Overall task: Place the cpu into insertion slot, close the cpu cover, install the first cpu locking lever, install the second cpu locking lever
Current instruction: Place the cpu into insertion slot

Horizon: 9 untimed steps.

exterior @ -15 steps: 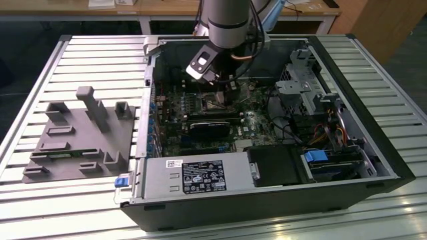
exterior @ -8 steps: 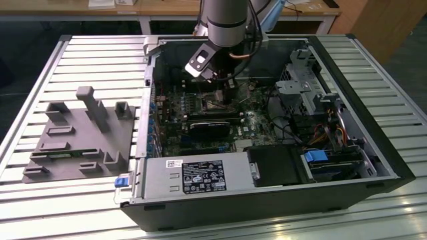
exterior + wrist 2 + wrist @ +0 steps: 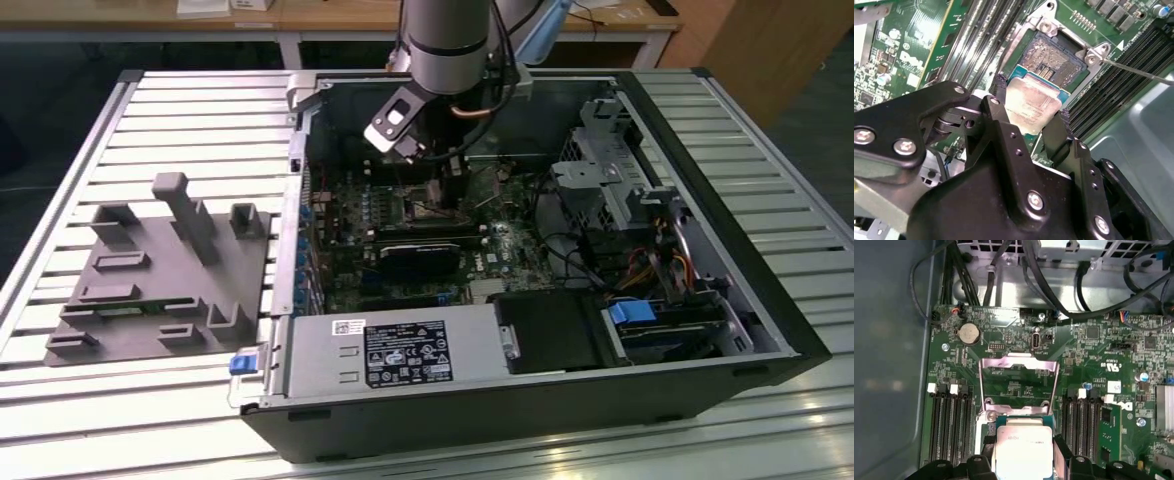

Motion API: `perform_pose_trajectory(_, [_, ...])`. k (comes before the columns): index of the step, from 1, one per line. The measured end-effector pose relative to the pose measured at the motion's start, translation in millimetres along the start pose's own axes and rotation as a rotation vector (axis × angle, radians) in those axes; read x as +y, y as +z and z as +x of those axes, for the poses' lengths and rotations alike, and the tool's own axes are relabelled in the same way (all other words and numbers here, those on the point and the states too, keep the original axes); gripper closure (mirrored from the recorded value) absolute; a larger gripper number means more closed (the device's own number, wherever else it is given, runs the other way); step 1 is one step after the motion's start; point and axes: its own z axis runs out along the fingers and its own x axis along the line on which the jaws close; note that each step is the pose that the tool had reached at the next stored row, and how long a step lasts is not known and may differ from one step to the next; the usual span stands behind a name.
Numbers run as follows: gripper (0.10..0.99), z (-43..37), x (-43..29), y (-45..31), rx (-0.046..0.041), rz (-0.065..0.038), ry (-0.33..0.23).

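Slatted metal bench [image 3: 160, 130], open PC case [image 3: 747, 330] lying on its side on it, grey fixture tray [image 3: 160, 280] on the bench at the exterior view's left. The arm reaches down into the case over the motherboard.

Pincer [image 3: 1031, 100]: two black fingers [image 3: 999, 107] closed to chip width, gripping the cpu [image 3: 1029, 112] by two opposite edges, silvery-tan lid facing the cams. Grip looks firm, chip roughly level w/ the board.

Just past the chip: insertion slot [image 3: 1054, 57], dark contact field bare, silver rim w/ screws at the corners. The chip hangs close to the slot, one edge overlapping the rim in the second wrist view. It isn't seated. Height above the contacts: can't tell.

Beyond that, in the first wrist view, the cpu cover [image 3: 1004, 362] is swung up and open, window frame clear of the socket. A thin wire locking lever [image 3: 1139, 71] sticks out beside the slot, unlatched. Memory slots [image 3: 949, 425] flank the socket on both sides, and a coin cell [image 3: 969, 333] sits further off by the cables.

Step in hand, as I judge it: the 1st one, cpu into slot. Cover and both levers not done. Seating calls for the chip square to the rim, corners and notches matched, lowered flat w/ no sideways drag, since the contacts look fragile. The fingers also need room to release w/o nudging it.
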Motion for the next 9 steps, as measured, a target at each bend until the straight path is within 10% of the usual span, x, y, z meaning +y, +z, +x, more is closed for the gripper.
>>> perform_pose_trajectory(9, [0.549, 0.6, -7.2, 4.2, 0.0002, 0.0, -0.01])
